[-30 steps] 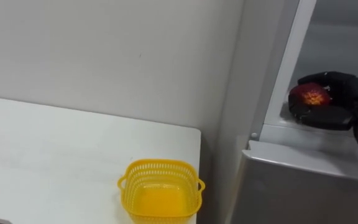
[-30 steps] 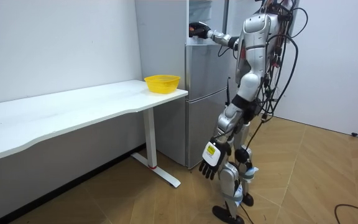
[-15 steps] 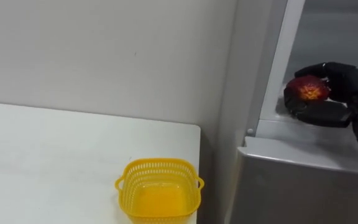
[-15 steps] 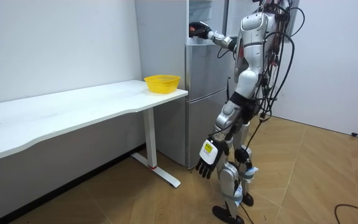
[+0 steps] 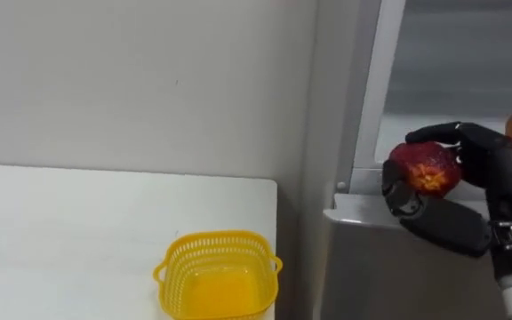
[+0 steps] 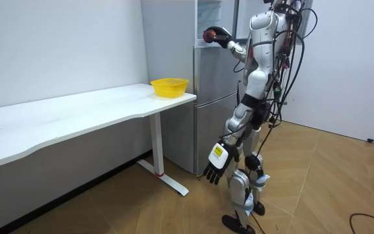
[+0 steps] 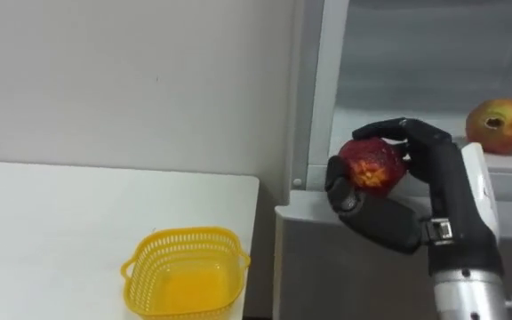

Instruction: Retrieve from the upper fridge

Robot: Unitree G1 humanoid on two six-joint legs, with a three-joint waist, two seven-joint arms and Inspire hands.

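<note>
Red fruit clasped in right robot hand at fridge front edge, left robot hand slack below.

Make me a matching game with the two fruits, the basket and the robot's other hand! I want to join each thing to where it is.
Things:
1. round dark red fruit
2. round red-and-yellow fruit
3. yellow plastic mesh basket
4. left hand

Places:
A. on the white table, near its corner
B. hanging low beside the robot's leg
C. gripped in the black right hand
D. resting inside the open grey fridge

Pairs: 1-C, 2-D, 3-A, 4-B
</note>
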